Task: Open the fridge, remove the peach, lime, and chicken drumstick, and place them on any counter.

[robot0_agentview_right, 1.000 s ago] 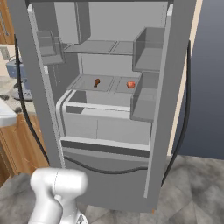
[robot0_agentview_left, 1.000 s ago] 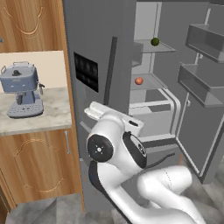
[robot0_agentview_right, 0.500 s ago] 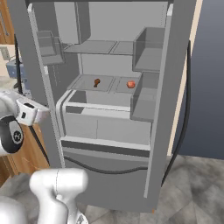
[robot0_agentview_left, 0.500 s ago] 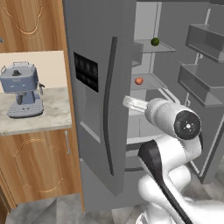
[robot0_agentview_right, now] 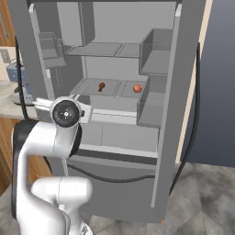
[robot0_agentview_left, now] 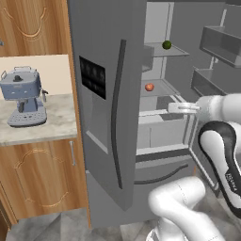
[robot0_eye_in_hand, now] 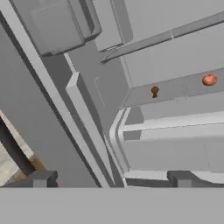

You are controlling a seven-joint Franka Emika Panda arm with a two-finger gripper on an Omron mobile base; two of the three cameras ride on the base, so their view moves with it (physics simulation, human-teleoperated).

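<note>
Since the earlier frames the arm has been swung across from the base's left side to the open fridge [robot0_agentview_right: 183,92], and the gripper [robot0_eye_in_hand: 111,179] is now carried level in front of the fridge's lower compartments. The 2 fingertips [robot0_eye_in_hand: 43,178] are seen in the hand view set wide apart, with nothing between them. In the left base view the gripper [robot0_agentview_left: 181,108] is pointed left toward the edge of the open left door, just outside the cabinet, below the shelf with the fruit. In the right base view the hand is seen end-on over the left side of the fridge opening.

Beyond the fingers, the drumstick [robot0_eye_in_hand: 154,91] and the peach [robot0_eye_in_hand: 209,80] are seen on the same middle glass shelf, well apart, the drumstick to the left and the peach to the right. They are also seen in the right base view, drumstick [robot0_agentview_right: 101,86] left and peach [robot0_agentview_right: 137,88] right. The lime [robot0_agentview_left: 166,45] is set on the shelf above. Both doors are swung open. The counter [robot0_agentview_left: 37,129] lies left of the fridge, with a blue coffee machine [robot0_agentview_left: 22,96] on it.
</note>
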